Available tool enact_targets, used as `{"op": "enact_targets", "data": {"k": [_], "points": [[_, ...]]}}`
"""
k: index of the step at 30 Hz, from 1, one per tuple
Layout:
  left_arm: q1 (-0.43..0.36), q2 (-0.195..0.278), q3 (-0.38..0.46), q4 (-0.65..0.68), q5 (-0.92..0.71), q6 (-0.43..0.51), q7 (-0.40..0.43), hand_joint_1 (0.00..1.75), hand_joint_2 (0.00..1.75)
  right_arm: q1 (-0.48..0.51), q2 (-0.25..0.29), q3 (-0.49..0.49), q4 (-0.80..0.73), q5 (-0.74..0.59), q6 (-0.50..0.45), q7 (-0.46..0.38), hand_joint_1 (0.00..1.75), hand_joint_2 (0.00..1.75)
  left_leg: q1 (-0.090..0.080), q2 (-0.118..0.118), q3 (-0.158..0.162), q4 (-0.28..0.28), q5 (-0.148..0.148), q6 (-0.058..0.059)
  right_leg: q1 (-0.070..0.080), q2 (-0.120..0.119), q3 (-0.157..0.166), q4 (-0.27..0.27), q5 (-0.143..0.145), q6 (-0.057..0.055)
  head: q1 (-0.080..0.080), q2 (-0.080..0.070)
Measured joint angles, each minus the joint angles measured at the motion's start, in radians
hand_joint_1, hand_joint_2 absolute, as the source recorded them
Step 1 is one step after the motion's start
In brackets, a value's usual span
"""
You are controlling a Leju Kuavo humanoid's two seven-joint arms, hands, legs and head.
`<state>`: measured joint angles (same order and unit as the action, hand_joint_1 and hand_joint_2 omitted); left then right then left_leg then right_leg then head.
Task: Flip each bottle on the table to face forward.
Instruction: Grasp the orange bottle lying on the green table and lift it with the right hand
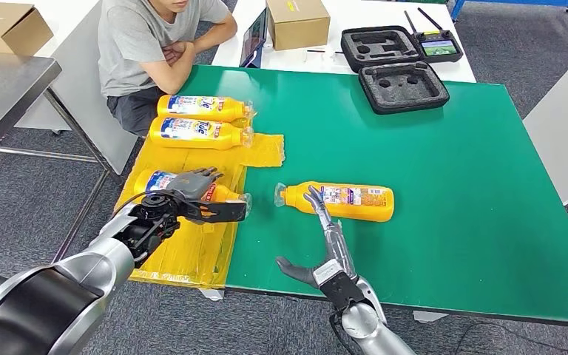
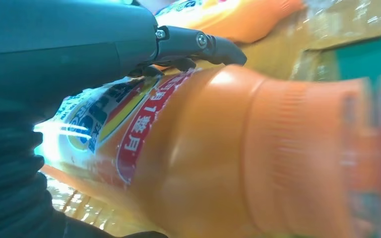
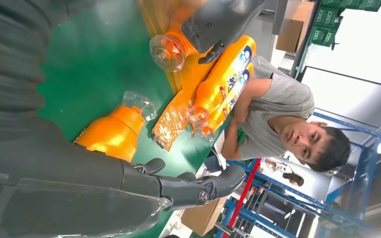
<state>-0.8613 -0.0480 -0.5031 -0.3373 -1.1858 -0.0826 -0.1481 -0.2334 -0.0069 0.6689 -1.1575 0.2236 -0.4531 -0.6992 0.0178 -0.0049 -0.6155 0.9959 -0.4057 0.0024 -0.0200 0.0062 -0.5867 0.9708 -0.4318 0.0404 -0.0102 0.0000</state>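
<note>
bottles (image 1: 201, 108): glossy plastic | table (image 1: 444, 177): matt green | sheet (image 1: 192, 244): crinkly, probably plastic

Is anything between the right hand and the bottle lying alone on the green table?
Nothing visible. The right hand reaches across bare green table, its fingertips still well above the lone bottle near its neck. The left hand rests on a separate bottle on the yellow sheet.

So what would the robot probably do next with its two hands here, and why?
Probably roll the orange plastic bottle on the green table with the right hand, whose fingers are above it: it shows a fine-print label, while the three bottles on the yellow sheet show front logos. The left hand already rests on the near bottle.
</note>
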Motion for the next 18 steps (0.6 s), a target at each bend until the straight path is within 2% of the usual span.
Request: {"op": "enact_targets", "data": {"k": [11,18], "points": [[-0.001,-0.026,0.002,-0.048,-0.03,-0.036,-0.069,0.0,1.75,0.001,0.006,-0.01,0.007,0.011,-0.012,0.0,0.0,1.75,0.0,0.0,0.0,0.0,0.0,0.0,0.0,0.0,0.0,0.0,0.0,0.0,0.0,0.0],[-0.005,-0.018,-0.023,-0.076,-0.064,-0.075,-0.083,0.0,1.75,0.008,0.005,-0.016,0.007,0.009,-0.021,0.0,0.0,1.75,0.0,0.0,0.0,0.0,0.0,0.0,0.0,0.0,0.0,0.0,0.0,0.0,0.0,0.0]]}}
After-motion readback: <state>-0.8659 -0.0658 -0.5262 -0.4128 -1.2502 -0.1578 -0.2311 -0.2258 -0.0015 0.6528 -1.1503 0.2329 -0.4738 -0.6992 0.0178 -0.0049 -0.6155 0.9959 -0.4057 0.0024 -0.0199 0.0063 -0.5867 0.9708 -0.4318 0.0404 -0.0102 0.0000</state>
